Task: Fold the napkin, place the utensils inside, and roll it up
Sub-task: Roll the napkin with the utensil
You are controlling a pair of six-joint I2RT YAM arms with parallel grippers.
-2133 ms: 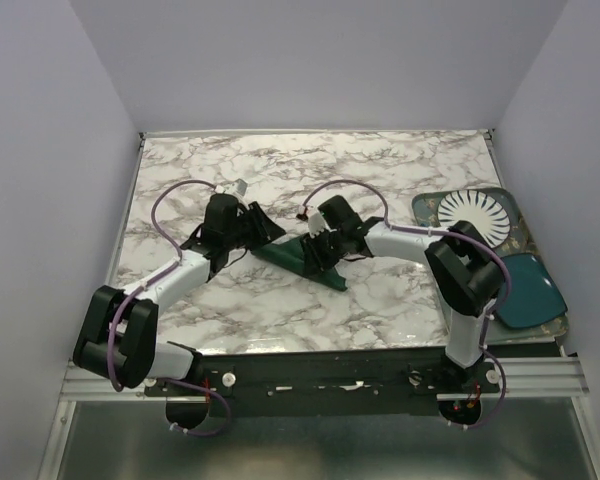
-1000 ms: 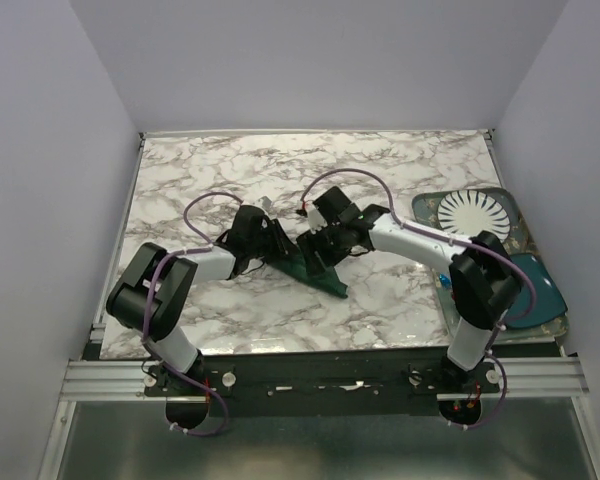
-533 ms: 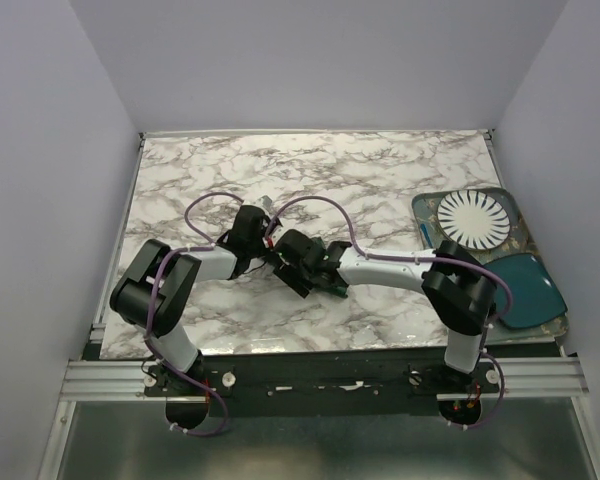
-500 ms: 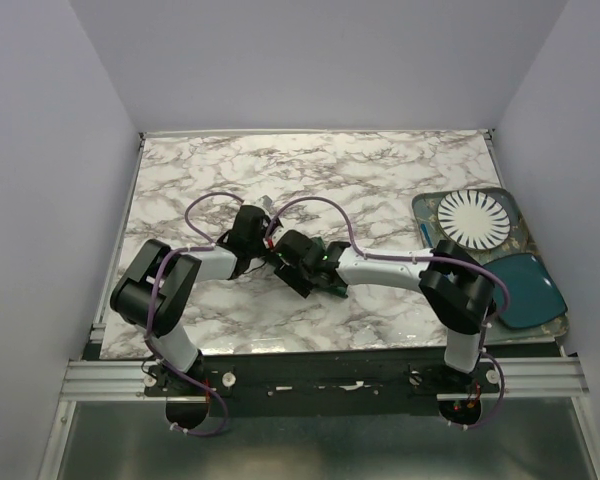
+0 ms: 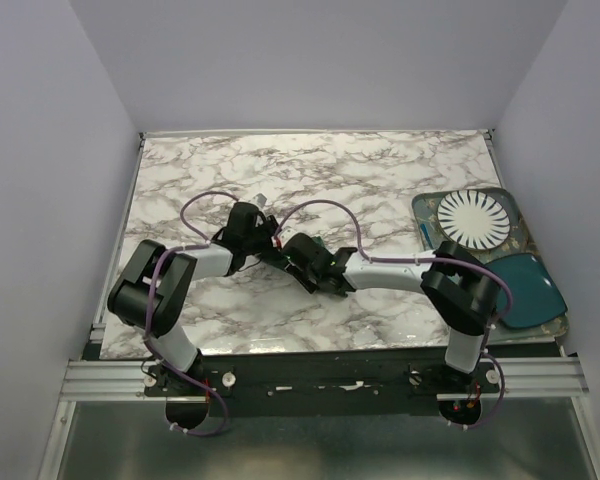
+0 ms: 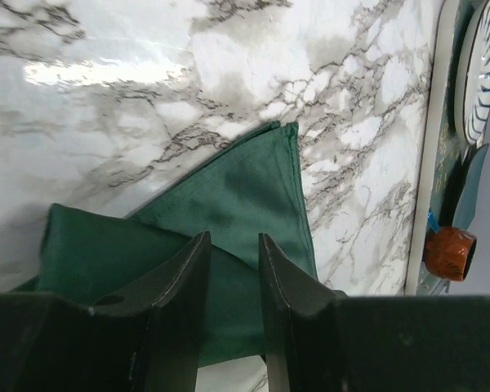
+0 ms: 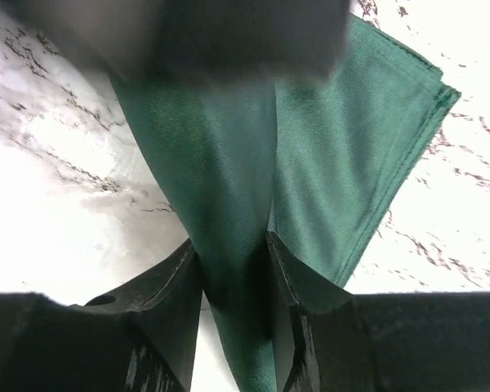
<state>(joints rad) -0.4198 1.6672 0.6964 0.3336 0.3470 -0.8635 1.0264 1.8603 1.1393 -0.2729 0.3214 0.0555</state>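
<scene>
Fold step. R gripper (image 7: pixel 235 273) part open around napkin (image 7: pixel 351 114) ridge, mid table (image 6: pixel 106 49). L gripper (image 6: pixel 229 286) nearly closed over it, grip unclear. No fork seen. Next: lay fold flat w/o bunching.

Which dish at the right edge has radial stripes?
The round white plate, the one set farther back. The teal oval dish, nearer the front edge, is plain with no pattern.

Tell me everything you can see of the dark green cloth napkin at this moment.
The dark green cloth napkin is plain woven fabric, folded into layers with a stitched hem, lying on the marble table. A raised ridge of it runs through the right gripper, not yet pinched. The left gripper stands over it; its grip is unclear.
</scene>
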